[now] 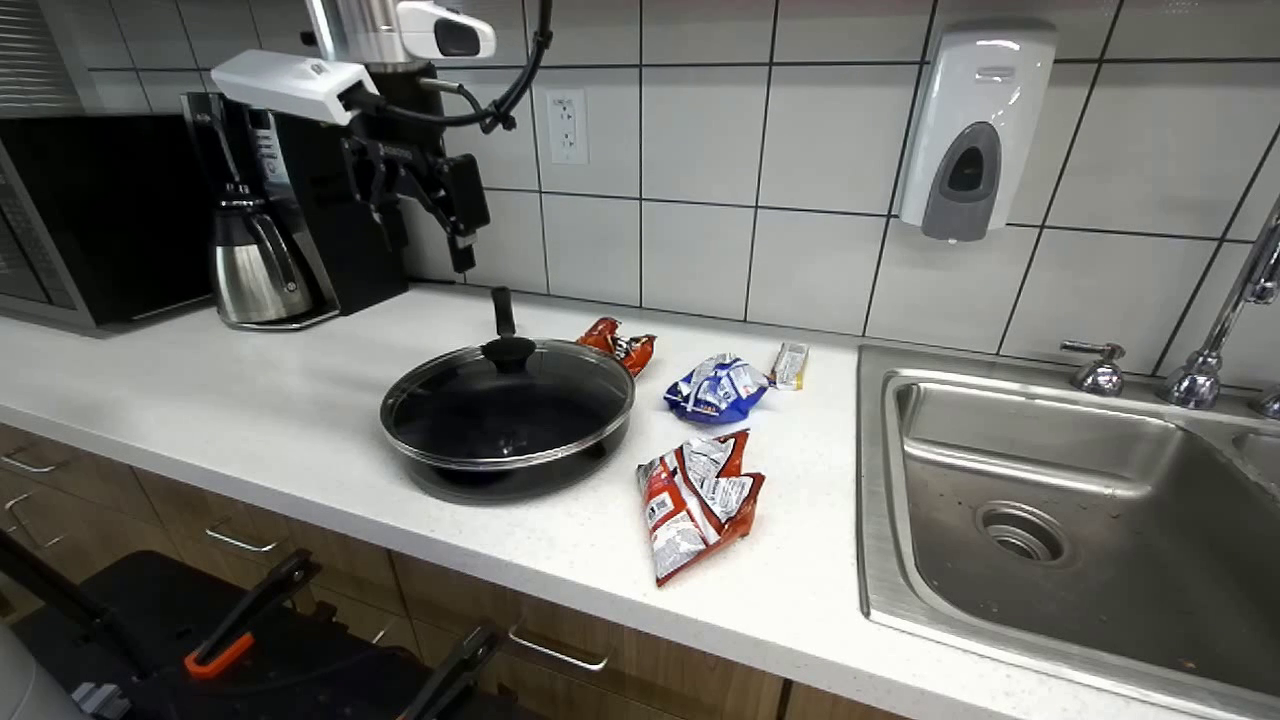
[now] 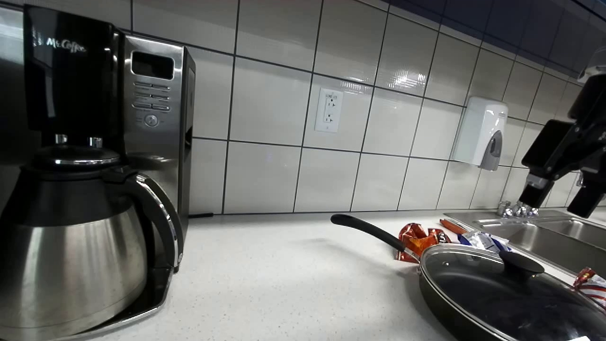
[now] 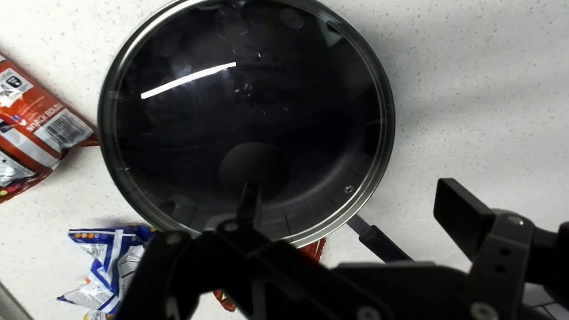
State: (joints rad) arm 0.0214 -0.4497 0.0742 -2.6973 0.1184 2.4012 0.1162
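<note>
Presently, the end effector [image 1: 430, 247] is hanging above the worktop [image 1: 270, 390], its two fingers standing well apart and pointing downward. Below it, and apart from it, a dark frying pan [image 1: 540, 482] is resting on the worktop, with a metal-rimmed glass lid [image 3: 249, 111] covering it. A round black knob [image 2: 521, 263] is rising from the lid; in the wrist view, one fingertip is overlapping the knob in the line of sight, while the rim and the bare worktop are showing between the fingers. The pan's black handle [image 2: 367, 229] is slanting upward toward the tiled wall [image 2: 265, 99].

Beside the pan, several wrappers are lying on the worktop. A crumpled orange-red bag [image 1: 625, 348] is lying between the pan and the wall, near the handle; a blue and silver bag [image 1: 718, 388] is lying near it, with a small pale packet [image 1: 791, 365] just beside. A larger red and silver bag [image 1: 700, 500] is lying nearer the worktop's front edge.

Beyond these, a steel sink [image 1: 880, 480] is occupying the worktop, a chrome faucet [image 1: 1195, 380] is standing at its back, and a white soap dispenser [image 1: 970, 120] is hanging on the wall. On the pan's opposite side, a coffee maker [image 2: 154, 118] is standing with a steel carafe [image 2: 75, 265] in place.
</note>
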